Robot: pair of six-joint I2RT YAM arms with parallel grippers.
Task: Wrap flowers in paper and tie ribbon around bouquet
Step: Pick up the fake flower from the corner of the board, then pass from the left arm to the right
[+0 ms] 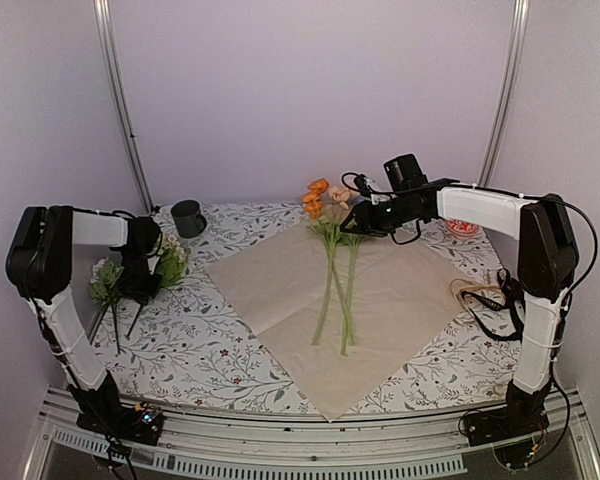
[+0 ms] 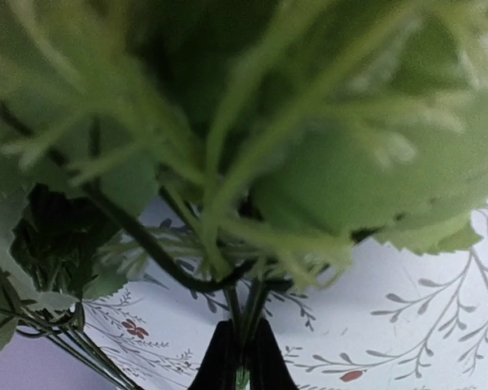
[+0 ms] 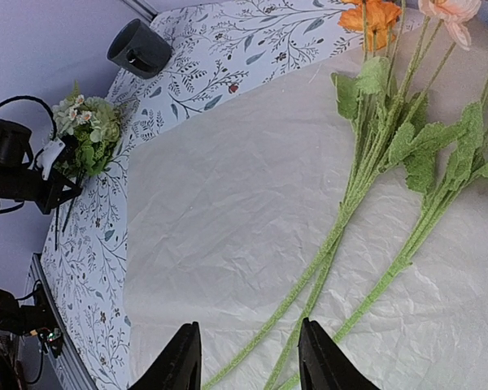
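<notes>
Three long-stemmed flowers [image 1: 332, 262] with orange and peach blooms lie on the pale peach paper [image 1: 280, 285], which is spread flat mid-table. My right gripper [image 3: 248, 359] hovers open over the paper, and the green stems [image 3: 342, 219] lie well below its fingertips. In the top view the right gripper [image 1: 365, 215] is beside the blooms. My left gripper [image 2: 242, 361] is shut on the thin stems of a green and white bunch [image 2: 309, 162]. It holds this bunch [image 1: 168, 262] just above the table cover at the far left. I cannot make out the ribbon for certain.
A dark mug [image 1: 188, 218] stands at the back left, beyond the paper's corner. A tan cord [image 1: 475, 293] and dark strands lie by the right arm, with a small red item [image 1: 462, 228] behind them. The floral table cover [image 1: 210, 350] surrounds the paper.
</notes>
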